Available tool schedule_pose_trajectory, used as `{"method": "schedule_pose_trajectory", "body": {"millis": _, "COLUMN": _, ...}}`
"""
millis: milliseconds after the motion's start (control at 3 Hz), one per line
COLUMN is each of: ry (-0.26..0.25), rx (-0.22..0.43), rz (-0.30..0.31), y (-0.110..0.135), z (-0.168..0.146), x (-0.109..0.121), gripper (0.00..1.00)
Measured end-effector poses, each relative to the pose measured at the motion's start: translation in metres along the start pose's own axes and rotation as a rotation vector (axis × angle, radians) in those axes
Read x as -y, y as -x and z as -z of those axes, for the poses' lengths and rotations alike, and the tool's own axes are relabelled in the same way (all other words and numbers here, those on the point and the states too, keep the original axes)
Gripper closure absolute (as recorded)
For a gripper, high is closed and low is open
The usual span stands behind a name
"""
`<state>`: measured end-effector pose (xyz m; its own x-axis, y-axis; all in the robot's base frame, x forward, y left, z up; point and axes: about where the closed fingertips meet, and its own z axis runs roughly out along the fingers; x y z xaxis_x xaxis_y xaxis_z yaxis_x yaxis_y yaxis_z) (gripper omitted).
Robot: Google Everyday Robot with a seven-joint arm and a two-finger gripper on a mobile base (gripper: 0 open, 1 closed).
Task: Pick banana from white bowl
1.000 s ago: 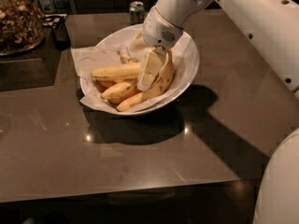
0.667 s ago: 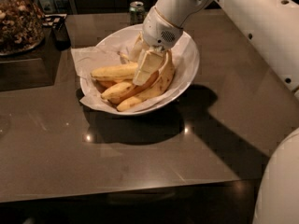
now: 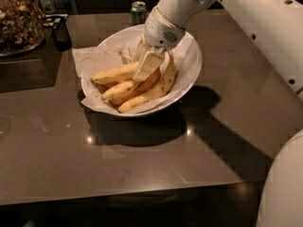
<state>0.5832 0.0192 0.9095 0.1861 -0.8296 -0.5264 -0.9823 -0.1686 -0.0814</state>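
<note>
The white bowl (image 3: 191,63) lined with crumpled white paper stands on the dark table and holds several bananas. The banana (image 3: 158,90), the longest and pale yellow, curves along the bowl's right side from the front rim up to the wrist. My gripper (image 3: 146,66) reaches down into the bowl from the upper right. Its cream tip lies over the middle of the bunch, just left of the banana's upper end. A shorter banana (image 3: 113,73) lies to the left and an orange-brown one (image 3: 124,91) lies between them.
A green can (image 3: 138,9) stands behind the bowl. A glass jar of nuts (image 3: 19,20) and a dark box (image 3: 61,33) are at the back left. The table's front edge (image 3: 118,193) runs below. My white arm (image 3: 255,22) crosses the upper right.
My gripper has nearly closed inside the bowl. The left banana has tilted slightly and the bowl has not moved.
</note>
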Motion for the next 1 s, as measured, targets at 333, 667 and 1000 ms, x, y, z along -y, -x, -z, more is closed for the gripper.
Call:
{"method": "schedule_pose_trajectory", "body": {"millis": 333, "ry": -0.019, "rx": 0.020, "rz": 0.006, "y": 0.002, "z": 0.003, "x": 0.000, "gripper": 1.00}}
{"method": "schedule_pose_trajectory", "body": {"millis": 667, "ry": -0.066, "rx": 0.131, "rz": 0.070, "y": 0.011, "z": 0.024, "x": -0.009, "gripper": 1.00}}
{"method": "schedule_pose_trajectory", "body": {"millis": 1000, "ry": -0.120, "rx": 0.234, "rz": 0.154, "y": 0.016, "z": 0.056, "x": -0.034, "gripper": 1.00}}
